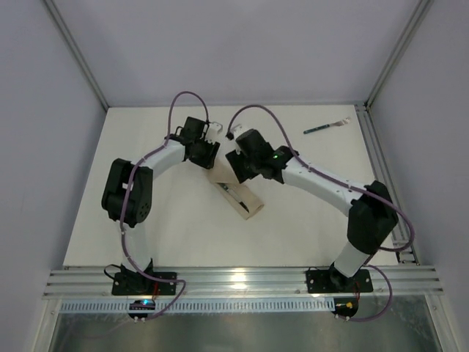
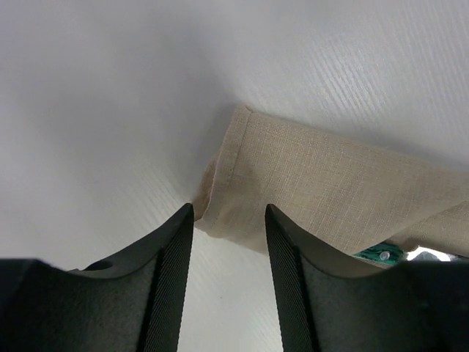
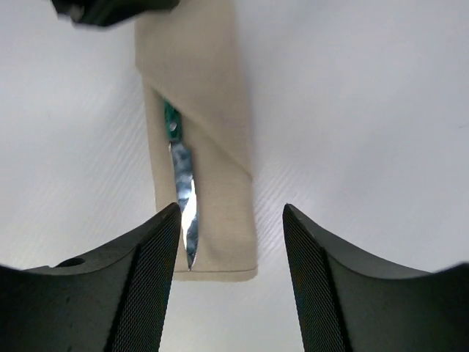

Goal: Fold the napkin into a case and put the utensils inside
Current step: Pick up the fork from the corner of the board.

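The napkin lies folded into a narrow beige case [image 1: 246, 202] at the table's middle. A knife [image 3: 183, 192] sits in its diagonal pocket, silver blade sticking out and green handle tucked under the fold. The second utensil, a green-handled fork [image 1: 325, 127], lies apart at the far right of the table. My left gripper [image 2: 229, 220] is open just above one end of the case [image 2: 322, 180], with nothing between its fingers. Beside the far half of the case [image 3: 209, 103] my right gripper [image 3: 231, 220] stands open and empty. In the top view both grippers [image 1: 213, 161] [image 1: 239, 173] meet near the case's far end.
White table [image 1: 146, 220] with an aluminium rail [image 1: 374, 147] along the right edge and another along the near edge. Grey walls enclose the left, back and right. Both arms' elbows stand out to the sides.
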Robot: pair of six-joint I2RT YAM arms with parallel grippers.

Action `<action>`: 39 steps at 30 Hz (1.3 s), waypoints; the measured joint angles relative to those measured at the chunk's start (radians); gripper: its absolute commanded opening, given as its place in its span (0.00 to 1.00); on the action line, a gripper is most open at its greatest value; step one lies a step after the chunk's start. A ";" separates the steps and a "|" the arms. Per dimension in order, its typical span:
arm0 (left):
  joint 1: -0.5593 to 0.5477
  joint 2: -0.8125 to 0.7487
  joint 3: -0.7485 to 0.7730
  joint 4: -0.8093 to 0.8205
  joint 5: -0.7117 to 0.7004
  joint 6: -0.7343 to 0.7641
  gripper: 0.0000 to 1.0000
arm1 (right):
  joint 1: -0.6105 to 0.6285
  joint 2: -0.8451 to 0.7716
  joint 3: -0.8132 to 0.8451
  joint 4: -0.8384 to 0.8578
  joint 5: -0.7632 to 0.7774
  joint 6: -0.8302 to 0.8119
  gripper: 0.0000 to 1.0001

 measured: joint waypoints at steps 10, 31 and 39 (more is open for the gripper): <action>0.000 -0.114 0.000 -0.005 -0.058 0.019 0.53 | -0.576 -0.136 0.109 0.170 0.056 0.206 0.70; 0.016 -0.386 -0.188 0.012 -0.166 0.076 0.57 | -0.808 0.731 0.927 -0.165 0.211 0.705 0.61; 0.019 -0.399 -0.195 0.011 -0.165 0.095 0.56 | -0.787 0.846 1.001 -0.132 0.220 0.701 0.62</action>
